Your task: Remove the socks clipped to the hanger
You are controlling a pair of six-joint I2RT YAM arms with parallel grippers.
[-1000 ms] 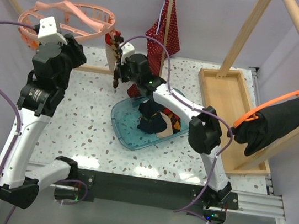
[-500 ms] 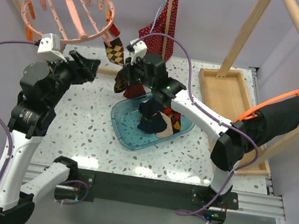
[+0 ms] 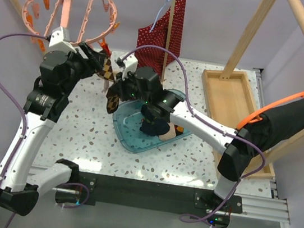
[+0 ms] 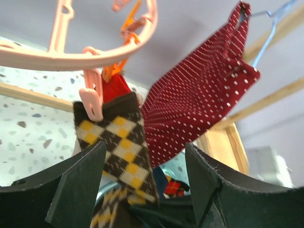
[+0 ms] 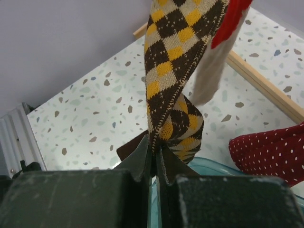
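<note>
The salmon-pink ring hanger (image 3: 70,7) hangs at the back left. One of its pink clips (image 4: 92,100) holds a brown and yellow argyle sock (image 4: 118,147) (image 3: 109,73), with a pale, red-topped sock (image 5: 211,76) behind it. My left gripper (image 4: 145,183) (image 3: 99,61) is open just below that clip, the sock hanging between and in front of its fingers (image 4: 76,185). My right gripper (image 5: 156,148) (image 3: 115,94) is shut on the lower end of the same argyle sock (image 5: 173,42), which is stretched taut. More socks (image 3: 159,126) lie in the blue bin (image 3: 126,137).
A red white-dotted garment (image 3: 162,36) (image 4: 199,99) hangs right behind the sock. A wooden tray (image 3: 237,114) and wooden frame posts stand at the right. An orange hanger with black cloth (image 3: 280,129) hangs at the far right.
The left gripper opened wider and moved to the clip holding the argyle sock. The right gripper pulled the sock's lower end up. The hanger swung up from its tilt.
</note>
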